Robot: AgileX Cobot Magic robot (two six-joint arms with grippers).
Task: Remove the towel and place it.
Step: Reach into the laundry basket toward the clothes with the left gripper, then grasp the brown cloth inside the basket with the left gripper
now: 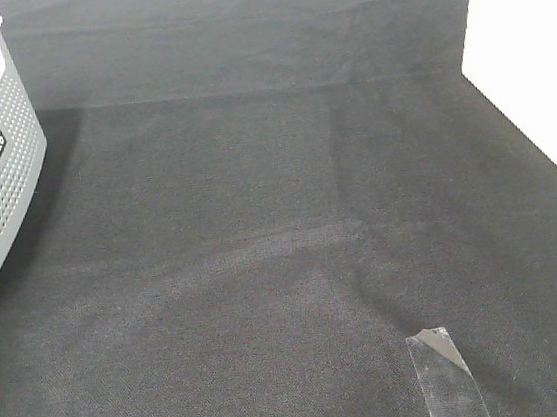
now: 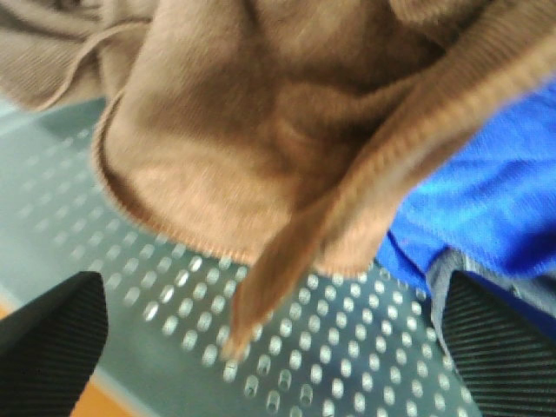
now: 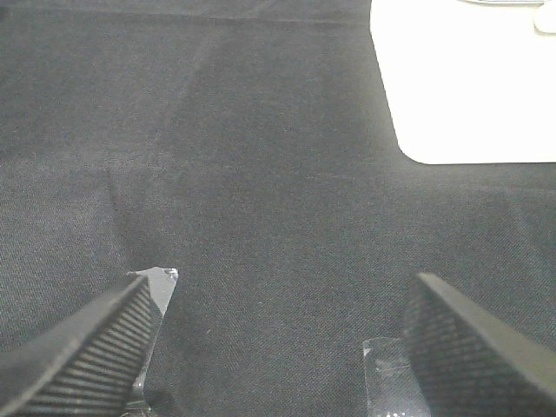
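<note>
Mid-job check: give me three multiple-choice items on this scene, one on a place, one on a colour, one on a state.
1. Where is the towel? A on the dark table covering; B in the white basket; C on the white box.
2. What colour is the cloth beside the towel? A blue; B green; C red.
3. How is the right gripper? A shut on the towel; B shut, empty; C open, empty.
B: the left wrist view shows it on the basket's perforations. A: blue shows next to it. C: its fingers stand wide apart.
</note>
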